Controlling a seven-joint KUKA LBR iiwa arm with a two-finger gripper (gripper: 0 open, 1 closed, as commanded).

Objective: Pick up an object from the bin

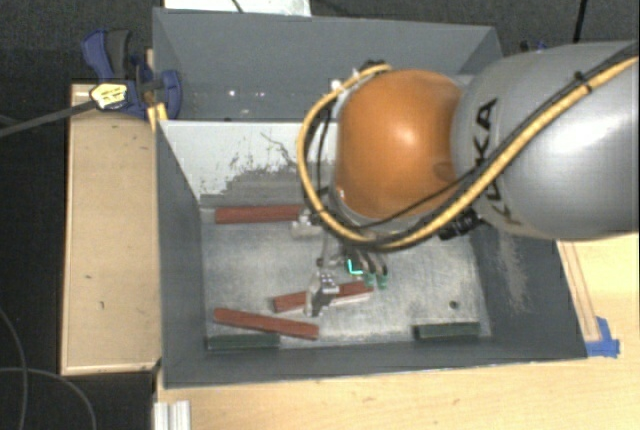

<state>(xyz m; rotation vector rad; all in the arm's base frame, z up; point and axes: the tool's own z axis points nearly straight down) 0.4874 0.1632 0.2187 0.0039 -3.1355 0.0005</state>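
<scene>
My gripper (pixel 322 296) reaches down to the bin floor under the orange wrist cover, in the middle of the bin. It stands on or right at a short reddish-brown bar (pixel 345 293) that lies almost level, and it hides the bar's middle. A longer reddish-brown bar (pixel 264 322) lies slightly tilted just to the front left of it. A third reddish-brown bar (pixel 257 214) lies by the back wall on the left.
A dark green bar (pixel 243 342) lies along the front wall at the left and another dark green bar (pixel 446 329) at the front right. The arm and its orange cover hang over the bin's right and back parts.
</scene>
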